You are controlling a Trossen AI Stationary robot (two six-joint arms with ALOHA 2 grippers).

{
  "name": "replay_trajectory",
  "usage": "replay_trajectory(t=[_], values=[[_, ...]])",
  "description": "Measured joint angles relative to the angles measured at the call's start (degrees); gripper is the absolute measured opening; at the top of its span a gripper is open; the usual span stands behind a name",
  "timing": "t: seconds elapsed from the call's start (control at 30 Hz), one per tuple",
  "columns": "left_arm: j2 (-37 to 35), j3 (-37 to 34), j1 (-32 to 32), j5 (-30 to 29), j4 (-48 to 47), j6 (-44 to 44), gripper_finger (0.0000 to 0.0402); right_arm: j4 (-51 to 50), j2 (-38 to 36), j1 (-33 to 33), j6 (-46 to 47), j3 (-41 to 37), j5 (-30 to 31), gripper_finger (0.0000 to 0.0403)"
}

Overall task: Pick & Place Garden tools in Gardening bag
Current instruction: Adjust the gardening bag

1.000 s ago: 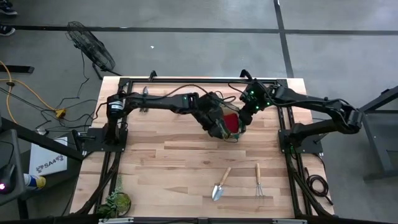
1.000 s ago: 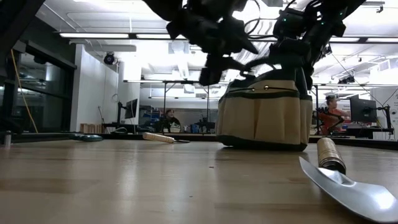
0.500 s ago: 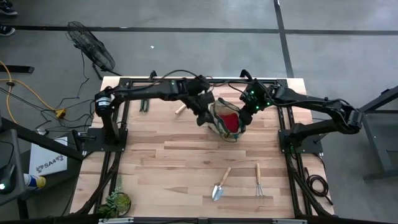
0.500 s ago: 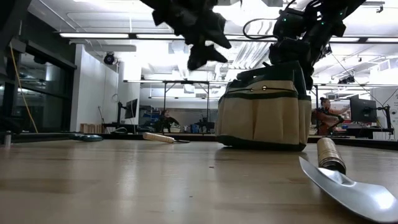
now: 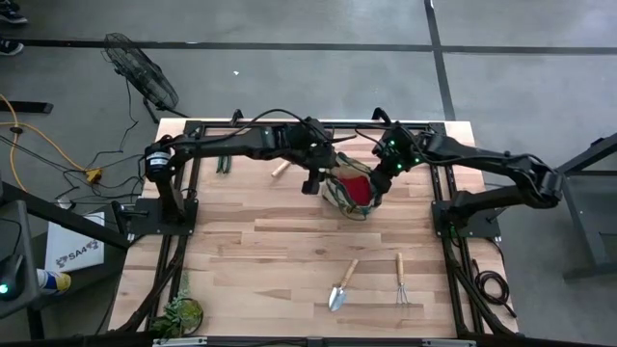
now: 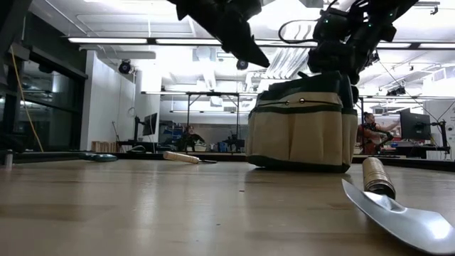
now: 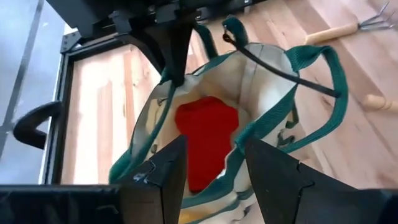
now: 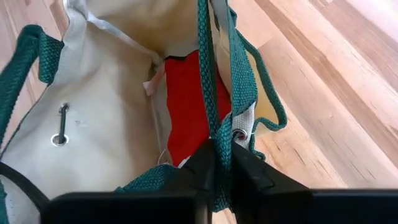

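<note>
The tan canvas gardening bag (image 5: pixel 349 191) with green trim stands upright on its bottom at the table's middle far part; it also shows in the low view (image 6: pixel 302 131). A red cloth piece (image 7: pixel 205 134) lies inside it. My left gripper (image 7: pixel 211 146) is open and empty, above the bag's left side (image 5: pixel 315 180). My right gripper (image 8: pixel 217 152) is shut on a green strap at the bag's right side (image 5: pixel 379 193). A trowel (image 5: pixel 341 285) and a hand rake (image 5: pixel 401 280) lie flat near the front. Another wooden-handled tool (image 5: pixel 281 169) lies at the far side. My right gripper pinches a green loop-handle strap (image 8: pixel 209 130) of the bag between its two fingers, at the bag's right rim. The fingers come from above, slanting in from the table's far right. The bag stays upright with its bottom on the table.
Dark pruners (image 5: pixel 224 162) lie near the far left, by the left arm's base. A leafy plant clump (image 5: pixel 181 313) sits at the near left corner. Bare wood lies between the bag and the near tools. People sit in the room beyond the table.
My left gripper has moved toward the table's far side and has risen. The bag and the red cloth inside it have stayed in place, and my right gripper has kept its hold.
</note>
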Motion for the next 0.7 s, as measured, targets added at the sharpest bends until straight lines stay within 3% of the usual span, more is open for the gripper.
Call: replay_trajectory(t=[0.33, 0.7], values=[[0.02, 0.00, 0.02, -0.92, -2.14, 4.33, 0.0159, 0.10, -6.36, -0.04, 2.45, 0.00, 1.62, 0.0111], [0.31, 0.00, 0.02, -0.85, -2.86, 9.29, 0.0159, 0.23, -14.58, -0.04, 7.92, 0.00, 1.63, 0.0164]])
